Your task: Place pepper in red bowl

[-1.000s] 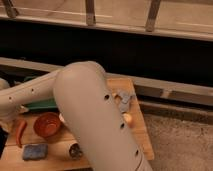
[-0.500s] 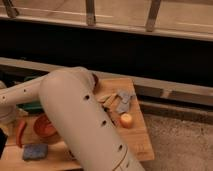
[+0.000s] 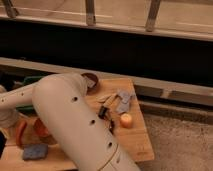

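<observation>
The arm (image 3: 75, 125) is stretching across the wooden table (image 3: 140, 142), with its gripper (image 3: 6, 122) hanging at the left edge. It is partly open, but whether it is holding anything, I cannot tell. One red bowl (image 3: 41, 129) is sitting near it, and one pepper (image 3: 20, 134) is lying between them, just beside the gripper. The step is probably calling for a grasp across the pepper's middle, then a lift over the rim. One round fruit (image 3: 126, 120) is sitting well apart.
</observation>
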Tool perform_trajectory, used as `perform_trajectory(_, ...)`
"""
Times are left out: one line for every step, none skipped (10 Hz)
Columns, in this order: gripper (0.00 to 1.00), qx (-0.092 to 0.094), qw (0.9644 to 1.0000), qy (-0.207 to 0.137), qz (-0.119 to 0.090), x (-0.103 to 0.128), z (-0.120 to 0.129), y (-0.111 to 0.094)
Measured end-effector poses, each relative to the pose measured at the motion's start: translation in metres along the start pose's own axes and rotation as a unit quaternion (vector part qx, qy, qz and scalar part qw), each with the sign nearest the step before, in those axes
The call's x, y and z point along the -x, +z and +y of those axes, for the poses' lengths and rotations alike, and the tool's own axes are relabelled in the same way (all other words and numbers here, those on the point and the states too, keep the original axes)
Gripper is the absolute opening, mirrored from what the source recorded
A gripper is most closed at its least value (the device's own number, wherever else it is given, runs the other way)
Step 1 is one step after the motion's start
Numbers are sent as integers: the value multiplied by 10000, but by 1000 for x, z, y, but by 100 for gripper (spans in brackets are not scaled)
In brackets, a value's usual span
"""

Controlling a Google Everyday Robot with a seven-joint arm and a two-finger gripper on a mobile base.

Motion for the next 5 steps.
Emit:
perform_trajectory(73, 15, 10000, 60, 23, 2, 5, 4)
perform_trajectory(73, 40, 9999, 109, 53, 3, 9, 10)
perform_trajectory(73, 76, 9998, 148, 88, 4, 12, 16)
perform_trajectory(73, 133, 9996, 193, 137, 4, 13, 23)
perform_trajectory(73, 151, 9995, 213, 157, 4, 13, 26)
